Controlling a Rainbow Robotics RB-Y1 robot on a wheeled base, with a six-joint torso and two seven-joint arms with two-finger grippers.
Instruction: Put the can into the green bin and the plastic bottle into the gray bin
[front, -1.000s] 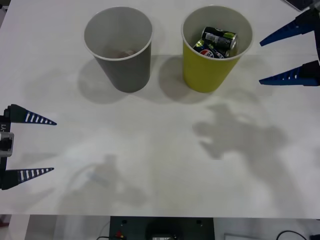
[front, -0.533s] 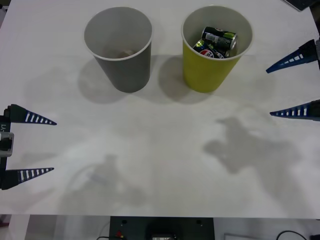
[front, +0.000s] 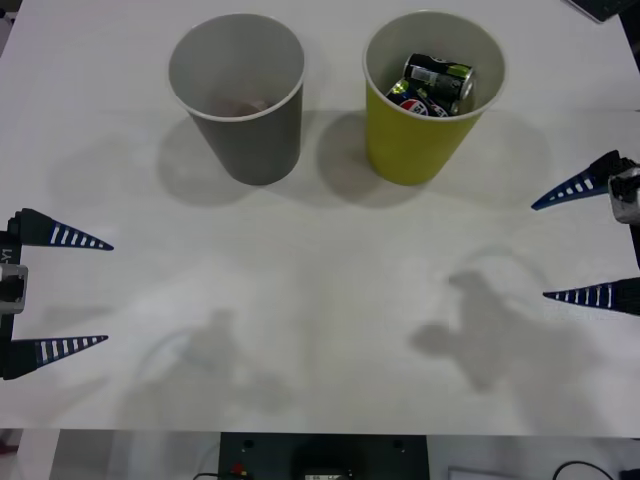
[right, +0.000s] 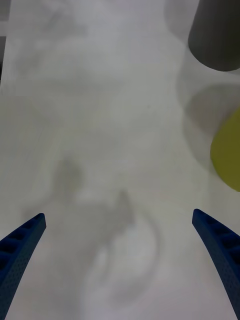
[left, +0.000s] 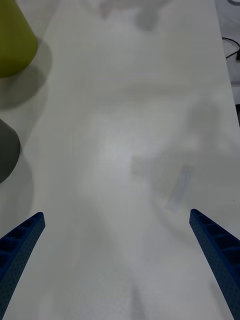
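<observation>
**Both bins loaded, right arm drawing back**

The tall yellow-green tapered cup-shaped bin (front: 432, 110) stands just right of centre toward the back of the white desk (front: 320, 300), with the dark gray tapered cup-shaped bin (front: 240, 95) just beside it on the left. Inside the green bin lie two cans: a small aluminium drink can with dark sides marked in red and blue (front: 418, 98), and a black-and-lime-green can (front: 438, 74) above it. Something pale and brownish rests at the bottom of the gray bin, too dim to name; it may be the plastic bottle.

The left claw (front: 60, 292) hangs at the desk's left edge, its blue ribbed fingers spread wide with nothing between them. The right claw (front: 585, 242) sits at the right edge, likewise spread and empty.

Judging by this, the can's step looks done and the sorting is at or near its end. If the gray bin does hold the bottle, the next move calls only for parking the right arm.

Compared with a second ago, the right claw has travelled from beside the green bin's rim down toward the near right edge, its shadow sliding with it. The left claw, bins and cans have not moved.
</observation>
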